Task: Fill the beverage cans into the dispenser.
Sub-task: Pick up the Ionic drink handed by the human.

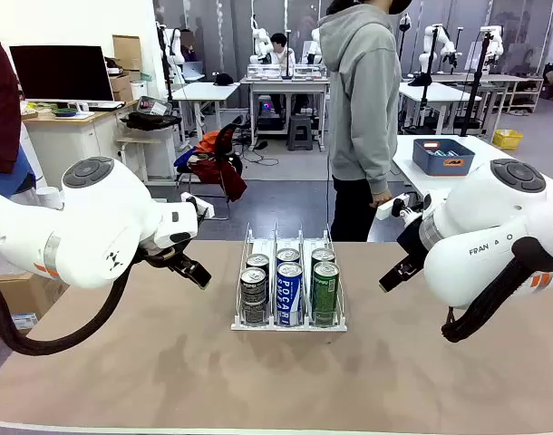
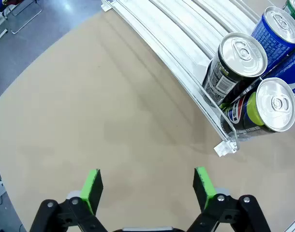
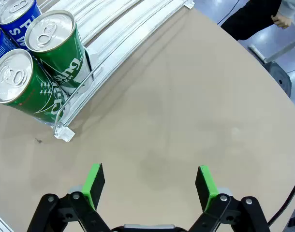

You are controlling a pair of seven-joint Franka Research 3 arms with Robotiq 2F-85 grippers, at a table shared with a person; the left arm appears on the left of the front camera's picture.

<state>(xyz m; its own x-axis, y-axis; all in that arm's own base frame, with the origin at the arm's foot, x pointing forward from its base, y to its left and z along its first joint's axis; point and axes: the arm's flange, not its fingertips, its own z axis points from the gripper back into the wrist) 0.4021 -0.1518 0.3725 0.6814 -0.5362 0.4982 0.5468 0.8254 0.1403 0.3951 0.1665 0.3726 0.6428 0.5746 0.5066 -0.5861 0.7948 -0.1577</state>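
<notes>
Bulbous white left arm (image 1: 72,236) and right arm (image 1: 489,231), grey round caps (image 1: 88,171), black cables (image 1: 41,343); black left gripper (image 2: 147,183) and right gripper (image 3: 148,183), green pads (image 2: 93,187).

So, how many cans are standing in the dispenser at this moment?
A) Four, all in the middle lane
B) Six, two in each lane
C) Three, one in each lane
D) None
B: the front view shows the dispenser holding two dark cans in the left lane, two blue cans in the middle and two green cans in the right.
</notes>
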